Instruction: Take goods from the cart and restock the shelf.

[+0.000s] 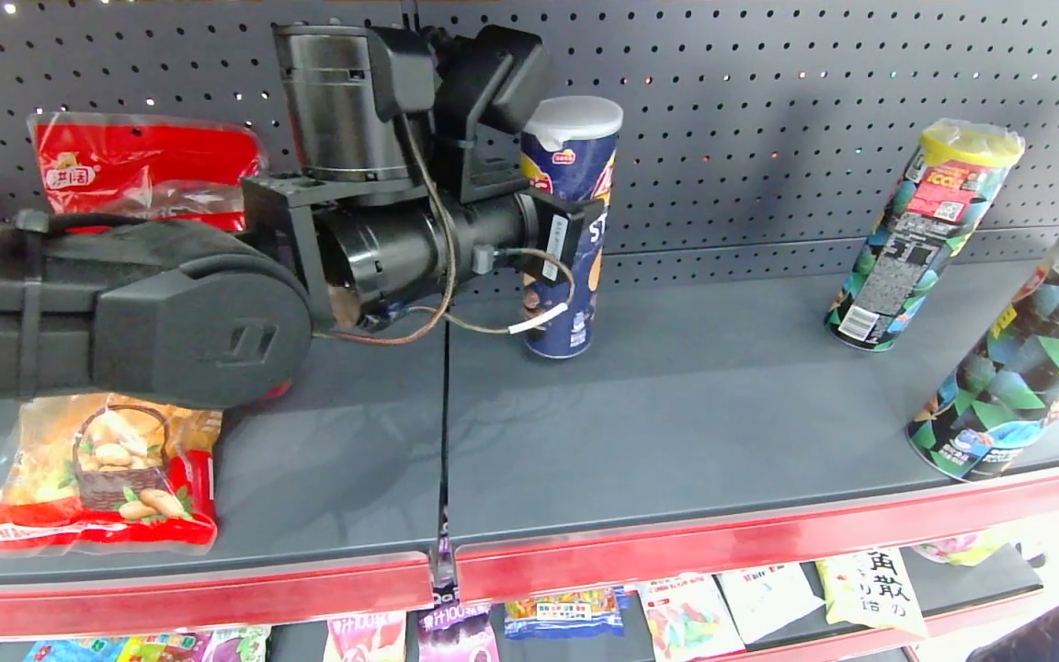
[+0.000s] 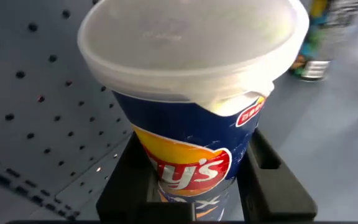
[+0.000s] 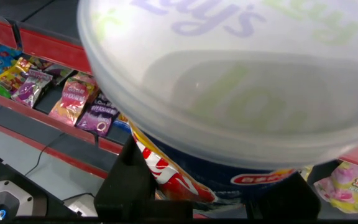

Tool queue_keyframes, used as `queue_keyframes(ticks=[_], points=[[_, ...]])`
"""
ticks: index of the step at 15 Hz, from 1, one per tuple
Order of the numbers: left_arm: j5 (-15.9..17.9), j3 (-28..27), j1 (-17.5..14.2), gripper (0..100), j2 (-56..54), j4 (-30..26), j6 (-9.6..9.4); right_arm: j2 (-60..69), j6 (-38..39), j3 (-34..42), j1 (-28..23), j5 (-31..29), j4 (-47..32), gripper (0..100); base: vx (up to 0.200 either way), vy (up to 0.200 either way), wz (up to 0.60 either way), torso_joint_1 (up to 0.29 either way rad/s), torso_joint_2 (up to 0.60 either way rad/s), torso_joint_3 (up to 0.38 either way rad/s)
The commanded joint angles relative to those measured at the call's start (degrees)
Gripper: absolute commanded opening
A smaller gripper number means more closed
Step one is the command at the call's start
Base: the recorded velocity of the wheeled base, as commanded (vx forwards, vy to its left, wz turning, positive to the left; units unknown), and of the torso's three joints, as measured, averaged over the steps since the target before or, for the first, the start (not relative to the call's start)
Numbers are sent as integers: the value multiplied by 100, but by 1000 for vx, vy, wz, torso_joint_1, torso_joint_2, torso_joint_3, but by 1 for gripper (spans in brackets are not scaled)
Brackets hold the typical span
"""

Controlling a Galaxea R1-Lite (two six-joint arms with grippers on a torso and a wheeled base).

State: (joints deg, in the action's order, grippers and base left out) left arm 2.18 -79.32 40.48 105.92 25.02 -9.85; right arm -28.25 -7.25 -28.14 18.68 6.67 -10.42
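Left gripper [image 1: 577, 225] is clamped on an upright dark-blue, white-lidded chip can [image 1: 572, 156] on the shelf [image 1: 723, 405]; right gripper [image 3: 204, 196] clasps a second can [image 3: 229, 93].

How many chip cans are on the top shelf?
3: blue chip can mid-shelf in the left gripper; rear yellow-lidded can and front yellow-lidded can at right. The arm may hide more.

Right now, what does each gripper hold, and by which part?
Left gripper: blue cylindrical chip can with white plastic lid, by its mid-body. Right gripper: second blue can with clear lid, by its body.
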Motion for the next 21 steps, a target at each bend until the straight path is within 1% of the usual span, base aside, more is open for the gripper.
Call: queue_keyframes(ticks=[1, 2, 3, 4, 6, 7, 9, 10, 11, 12, 14, 15, 16, 17, 18, 20, 21], points=[[538, 198, -23, 0, -327, -67, 1, -14, -4, -16, -4, 1, -4, 0, 0, 0, 0, 0, 0, 0], [1100, 321, -41, 0, -467, -137, 1, -23, -4, -16, -4, 1, -4, 0, 0, 0, 0, 0, 0, 0], [1557, 435, -58, 0, -573, -216, 1, -23, -4, -16, -4, 1, -4, 0, 0, 0, 0, 0, 0, 0], [2199, 637, -181, 0, -713, -287, 1, -23, -4, -16, -4, 1, -4, 0, 0, 0, 0, 0, 0, 0], [2911, 936, -392, 0, -845, -295, -8, -14, -4, -43, -4, -8, -4, 0, 0, 0, 0, 0, 0, 0], [3201, 1077, -515, 0, -889, -287, -52, -14, -4, -60, -4, -8, -4, 0, 0, 0, 0, 0, 0, 0], [3658, 1200, -568, 0, -933, -260, -52, -6, -13, -69, -4, -8, -4, 0, 0, 0, 0, 0, 0, 0], [3754, 1209, -568, 0, -933, -260, -52, -6, -13, -69, -4, -8, -12, 0, 0, 0, 0, 0, 0, 0], [4036, 1218, -568, 0, -933, -260, -52, -6, -13, -78, -4, -69, -4, 0, 0, 0, 0, 0, 0, 0], [4159, 1218, -568, 0, -916, -260, -61, -6, -13, -122, -4, -96, -21, 0, 0, 0, 0, 0, 0, 0], [4264, 1218, -594, 0, -889, -252, -114, -23, -13, -210, -4, -122, -39, 0, 0, 0, 0, 0, 0, 0], [4396, 1226, -665, 0, -854, -260, -254, -32, -13, -254, -4, -122, -39, 0, 0, 0, 0, 0, 0, 0], [4396, 1226, -665, 0, -854, -260, -254, -32, -13, -254, -4, -122, -39, 0, 0, 0, 0, 0, 0, 0], [4589, 1218, -744, 0, -713, -260, -518, -32, -13, -271, -4, -122, -39, 0, 0, 0, 0, 0, 0, 0], [4677, 1209, -753, 0, -661, -260, -579, -32, -13, -271, -4, -131, -39, 0, 0, 0, 0, 0, 0, 0], [4835, 1200, -753, 0, -643, -260, -597, -58, -13, -298, -4, -122, -39, 0, 0, 0, 0, 0, 0, 0], [4853, 1209, -744, 0, -634, -260, -615, -76, -13, -333, -4, -122, -39, 0, 0, 0, 0, 0, 0, 0]])
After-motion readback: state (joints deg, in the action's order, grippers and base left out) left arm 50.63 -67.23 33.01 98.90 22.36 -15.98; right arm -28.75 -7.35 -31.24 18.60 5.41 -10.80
